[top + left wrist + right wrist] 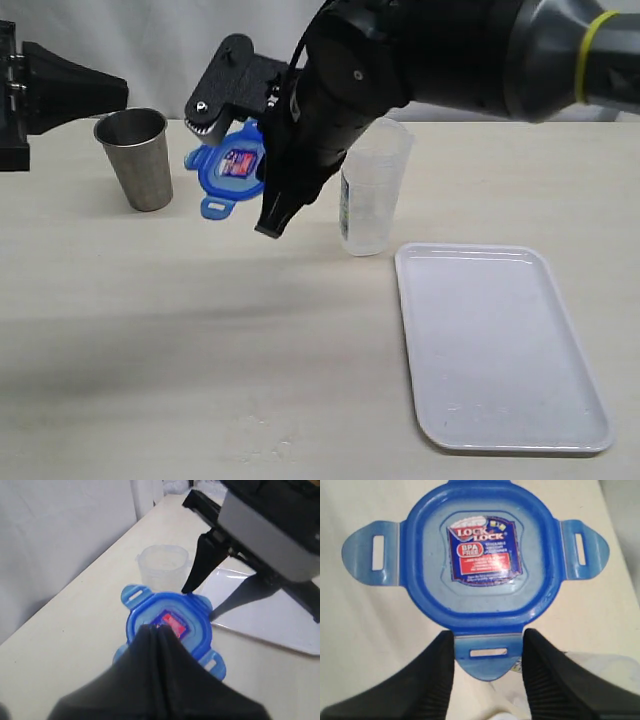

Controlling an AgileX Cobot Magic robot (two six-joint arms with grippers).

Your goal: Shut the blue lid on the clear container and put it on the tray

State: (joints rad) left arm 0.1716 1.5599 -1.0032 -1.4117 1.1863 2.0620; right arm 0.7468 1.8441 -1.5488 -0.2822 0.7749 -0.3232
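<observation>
The blue lid (232, 165) with its red-and-white label hangs tilted above the table, left of the clear container (375, 185). My right gripper (268, 222) reaches across from the right. In the right wrist view its two fingers (488, 640) press the side edges of one flap of the lid (480, 545). The container (162, 567) stands upright and uncovered to the right of the lid (150, 605). The white tray (500, 340) lies flat to the front right. My left gripper (122, 93) hovers at the far left, shut and holding nothing, its tips (159, 629) well short of the lid.
A steel cup (138, 158) stands upright at the back left, just left of the lid and below the left gripper. The table's back edge runs close behind the cup and container, with a white wall beyond. Nothing lies on the tray (260, 615).
</observation>
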